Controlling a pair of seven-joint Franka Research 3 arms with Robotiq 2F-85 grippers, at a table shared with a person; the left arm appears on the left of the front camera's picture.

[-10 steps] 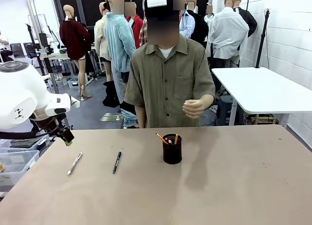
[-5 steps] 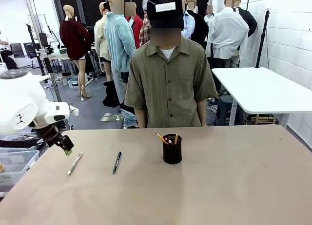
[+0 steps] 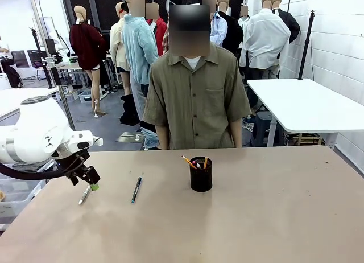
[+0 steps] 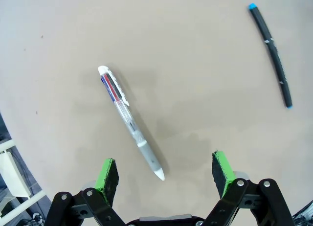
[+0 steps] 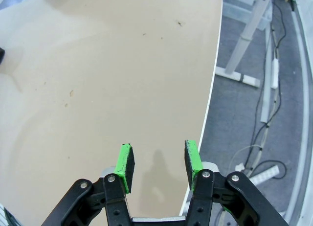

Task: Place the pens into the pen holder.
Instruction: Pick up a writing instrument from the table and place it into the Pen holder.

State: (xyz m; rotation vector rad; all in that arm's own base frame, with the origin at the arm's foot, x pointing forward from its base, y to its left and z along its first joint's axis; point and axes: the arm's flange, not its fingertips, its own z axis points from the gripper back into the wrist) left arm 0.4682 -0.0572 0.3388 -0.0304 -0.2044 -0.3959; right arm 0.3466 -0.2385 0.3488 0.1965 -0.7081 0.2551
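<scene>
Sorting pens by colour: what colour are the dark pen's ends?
Blue ends on the dark pen; clearest in the left wrist view.

A robotics lab set up in an open workshop hall.

A white robot arm reaches in from 9 o'clock over a plain tan worktable. At 3 o'clock a white worktable stands against a white-painted block wall, with a black equipment stand beside it. Clear plastic storage bins sit at 8 o'clock and gear-laden benches at 10 o'clock. In the right wrist view, loose cables trail over the grey floor.
</scene>
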